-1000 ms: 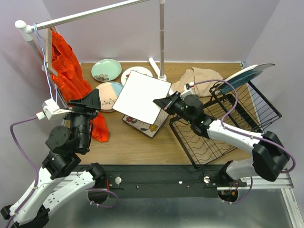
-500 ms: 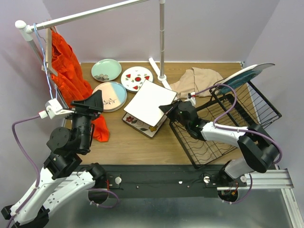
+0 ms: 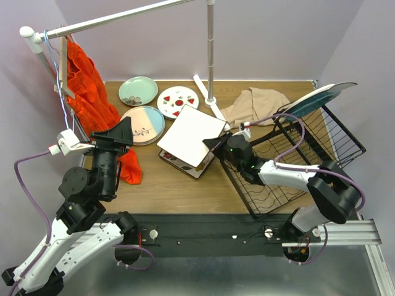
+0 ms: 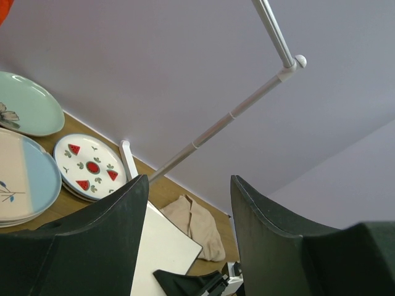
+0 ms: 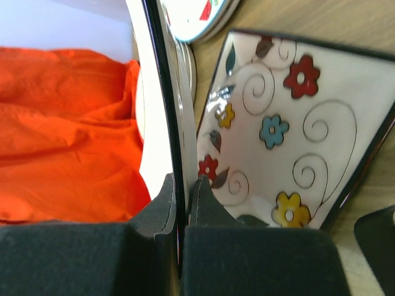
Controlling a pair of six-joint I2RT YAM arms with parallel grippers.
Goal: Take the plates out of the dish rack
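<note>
Desk (image 3: 179, 191): round plates (image 3: 142, 123) are already sitting unloaded.
Right pincer (image 3: 211, 143): I'm pinching the white square plate (image 3: 190, 135) (edge-on), tilting above the floral plate (image 3: 184, 163).
Left pincer (image 3: 120, 132): hanging wide, gripping nothing.
Dish rack (image 3: 265, 185): teal plate (image 3: 324, 97) is waiting.

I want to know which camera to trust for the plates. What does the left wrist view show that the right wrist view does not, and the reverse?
Only the left wrist view shows the pale green plate, the pink-and-blue plate, the beige cloth, the white rail and the open left gripper. Only the right wrist view shows the floral square plate. Both show the white square plate, the right gripper shut on its rim and the red-spotted plate.
</note>
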